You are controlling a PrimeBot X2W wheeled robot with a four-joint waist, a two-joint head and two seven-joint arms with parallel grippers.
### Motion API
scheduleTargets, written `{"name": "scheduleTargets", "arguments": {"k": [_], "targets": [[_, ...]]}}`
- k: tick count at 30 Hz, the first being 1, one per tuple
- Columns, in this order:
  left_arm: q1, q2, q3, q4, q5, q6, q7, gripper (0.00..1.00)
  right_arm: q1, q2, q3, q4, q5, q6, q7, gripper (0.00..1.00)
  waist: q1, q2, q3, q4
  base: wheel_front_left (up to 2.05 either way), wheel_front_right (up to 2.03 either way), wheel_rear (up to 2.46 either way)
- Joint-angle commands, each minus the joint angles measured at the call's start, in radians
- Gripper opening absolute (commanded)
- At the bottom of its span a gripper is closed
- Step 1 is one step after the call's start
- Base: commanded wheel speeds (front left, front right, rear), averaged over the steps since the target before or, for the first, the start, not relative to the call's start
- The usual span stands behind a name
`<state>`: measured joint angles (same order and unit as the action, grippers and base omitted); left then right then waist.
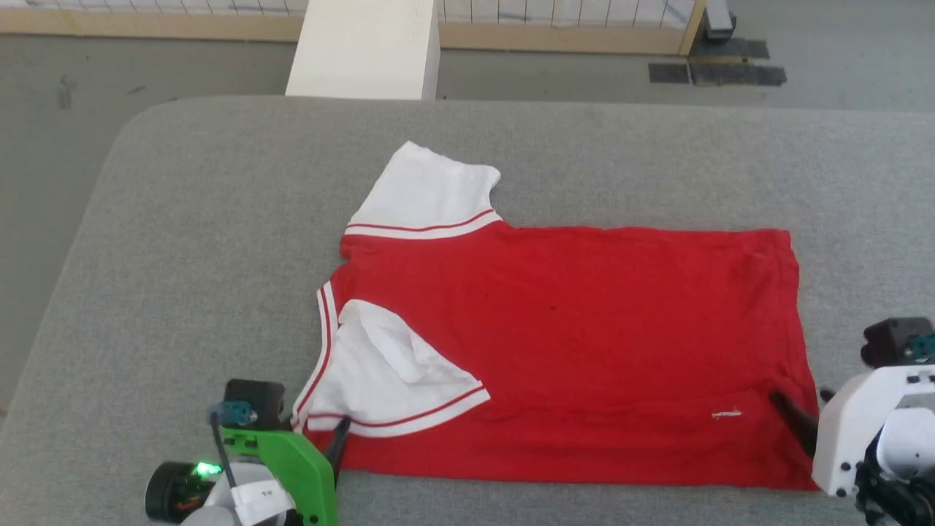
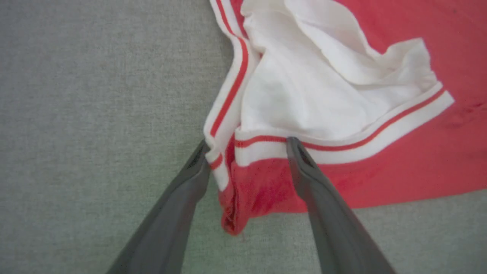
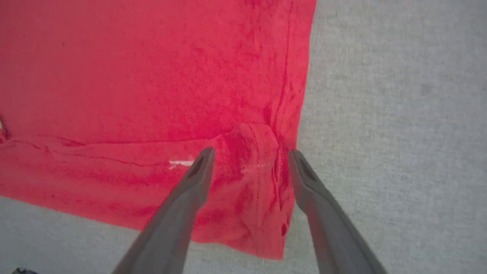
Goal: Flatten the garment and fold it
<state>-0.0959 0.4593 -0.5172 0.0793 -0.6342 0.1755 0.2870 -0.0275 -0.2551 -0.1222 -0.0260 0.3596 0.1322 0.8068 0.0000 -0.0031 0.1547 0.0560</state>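
The garment (image 1: 570,329) lies flat on the grey padded table (image 1: 182,256), red side up with no lettering showing. One white sleeve (image 1: 427,193) sticks out on the far side. The other sleeve (image 1: 387,380) is folded inward onto the red body. My left gripper (image 1: 337,438) is open, its fingers straddling the collar-end near corner (image 2: 228,198), with the striped trim (image 2: 262,140) lying between them. My right gripper (image 1: 807,409) is also open, standing over the hem's near corner (image 3: 258,171), a small wrinkled bump of cloth between its fingers (image 3: 198,171).
A white post (image 1: 365,47) stands behind the table's far edge. Beyond it runs a wooden rail with a mesh fence (image 1: 570,33), and dark mats (image 1: 716,71) lie on the floor. Bare grey table surrounds the garment on all sides.
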Motion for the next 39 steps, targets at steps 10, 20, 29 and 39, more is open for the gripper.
{"name": "scheduleTargets", "arguments": {"k": [10,20,29,39], "targets": [[-0.078,-0.06,0.074,-0.041,0.074,-0.033,-0.384,1.0,-0.031,0.023,0.033,-0.11,0.011,-0.002,-0.537,1.0,0.0,0.0031,-0.038,-0.033,0.0,0.0,0.0],[-0.216,-0.06,0.087,0.036,0.105,-0.091,-0.468,1.0,-0.009,0.142,0.07,-0.075,-0.038,-0.002,-0.848,1.0,0.0,0.0031,0.026,-0.127,0.0,0.0,0.0],[-0.506,0.059,0.041,0.172,0.138,-0.208,-0.195,1.0,-0.059,0.182,0.11,-0.061,-0.063,-0.002,-0.882,1.0,0.0,0.0031,0.156,-0.241,0.0,0.0,0.0],[-0.851,0.166,0.013,0.381,0.096,-0.29,0.179,1.0,-0.108,0.2,0.165,-0.028,-0.045,-0.002,-0.922,1.0,0.0,0.0031,0.265,-0.355,0.0,0.0,0.0]]}}
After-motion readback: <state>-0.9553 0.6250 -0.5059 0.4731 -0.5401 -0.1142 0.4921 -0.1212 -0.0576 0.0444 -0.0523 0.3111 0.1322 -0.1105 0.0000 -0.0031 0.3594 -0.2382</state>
